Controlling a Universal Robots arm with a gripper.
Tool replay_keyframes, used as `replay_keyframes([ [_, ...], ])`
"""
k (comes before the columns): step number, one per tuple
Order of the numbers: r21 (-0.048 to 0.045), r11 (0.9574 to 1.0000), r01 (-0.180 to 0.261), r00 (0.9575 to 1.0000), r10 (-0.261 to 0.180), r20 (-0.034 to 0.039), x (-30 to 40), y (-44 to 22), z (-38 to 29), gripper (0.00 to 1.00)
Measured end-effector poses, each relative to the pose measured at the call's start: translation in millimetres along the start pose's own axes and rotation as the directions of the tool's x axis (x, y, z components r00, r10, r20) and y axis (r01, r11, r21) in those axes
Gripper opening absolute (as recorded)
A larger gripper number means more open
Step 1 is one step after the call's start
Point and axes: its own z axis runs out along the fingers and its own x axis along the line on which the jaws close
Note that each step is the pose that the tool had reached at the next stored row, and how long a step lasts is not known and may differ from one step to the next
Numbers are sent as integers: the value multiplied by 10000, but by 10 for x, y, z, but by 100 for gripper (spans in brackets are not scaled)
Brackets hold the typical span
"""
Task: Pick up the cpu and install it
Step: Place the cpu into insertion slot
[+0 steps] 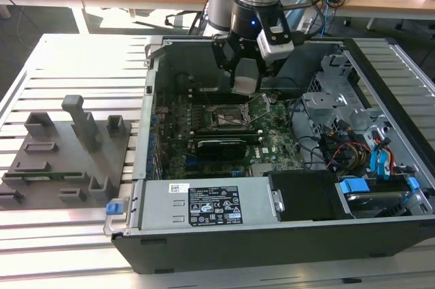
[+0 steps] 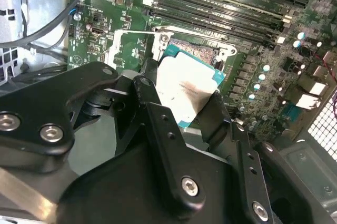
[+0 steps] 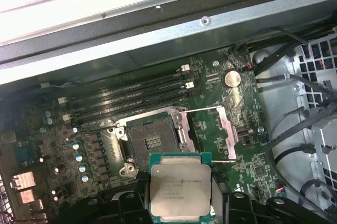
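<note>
Silvery cpu (image 3: 180, 187), clamped in the gripper (image 3: 180, 203) fingers (image 2: 156, 119), hangs near the open socket (image 3: 150, 140). Seating, not yet done, likely needs square alignment.

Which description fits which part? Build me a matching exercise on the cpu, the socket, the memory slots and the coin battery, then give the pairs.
Parts:
1. cpu
2. socket
3. memory slots
4. coin battery

Descriptions:
A. round and silvery
B. square, open, nothing seated in it
C. gripped in the pincer
D. long, black, lying parallel

Pairs: 1-C, 2-B, 3-D, 4-A
</note>
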Motion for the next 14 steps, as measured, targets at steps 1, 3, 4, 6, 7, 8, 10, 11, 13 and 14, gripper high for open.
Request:
replay_keyframes([
  [1, 9, 10000, -99, 10000, 99, -1, 0, 0, 0, 55],
  [3, 19, 9997, -252, 9997, 252, -4, 0, 0, 0, 55],
  [4, 24, 9994, -340, 9994, 340, -6, 0, 0, 0, 55],
  [6, 34, 9982, -605, 9982, 605, -14, 0, 0, 1, 55],
  [7, 38, 9972, -752, 9972, 752, -18, 0, 0, 1, 55],
  [8, 40, 9967, -808, 9967, 808, -20, 0, 0, 1, 55],
  [10, 44, 9958, -910, 9958, 910, -23, 0, 0, 1, 55],
  [11, 47, 9953, -965, 9953, 965, -25, 0, 0, 1, 55],
  [13, 56, 9941, -1082, 9941, 1082, -26, 0, 0, 1, 55],
  [14, 62, 9929, -1186, 9929, 1186, -28, 0, 0, 1, 55],
])
